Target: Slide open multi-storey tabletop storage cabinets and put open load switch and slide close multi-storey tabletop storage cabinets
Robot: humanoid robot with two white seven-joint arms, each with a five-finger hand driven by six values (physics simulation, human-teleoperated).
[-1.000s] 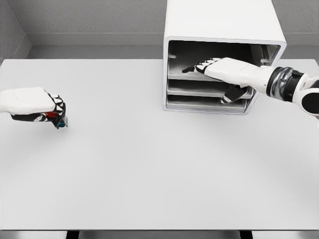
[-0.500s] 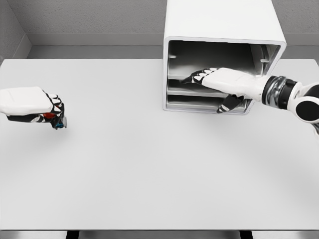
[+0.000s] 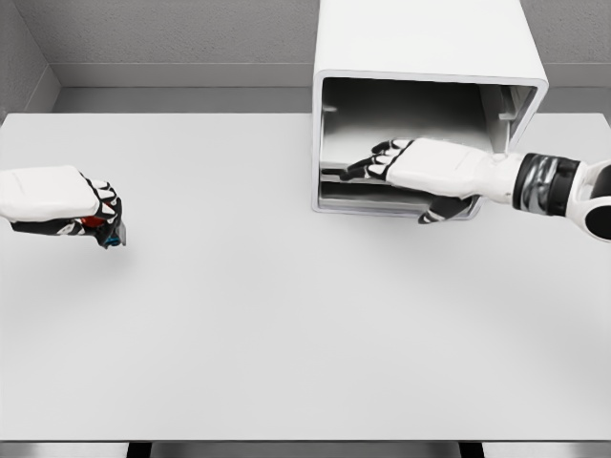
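Note:
The white storage cabinet (image 3: 430, 43) stands at the table's back right with its front open. Grey drawer trays (image 3: 334, 186) show low inside it, and the space above them looks hollow. My right hand (image 3: 401, 186) reaches in from the right. Its fingers (image 3: 370, 168) lie over a tray's front edge and the thumb (image 3: 441, 210) is held well apart below, not pinching the tray. At the far left, my left hand (image 3: 95, 221) is curled around the small red and blue load switch (image 3: 103, 230) just above the table. Most of the switch is hidden by the fingers.
The white table (image 3: 286, 315) stretches wide between the two hands, with its front edge near the bottom of the picture. Behind it rises a grey wall (image 3: 172, 33).
My right hand has dropped lower and drawn out toward the cabinet's front left. The upper tray seen earlier no longer shows high inside. The left hand has barely shifted.

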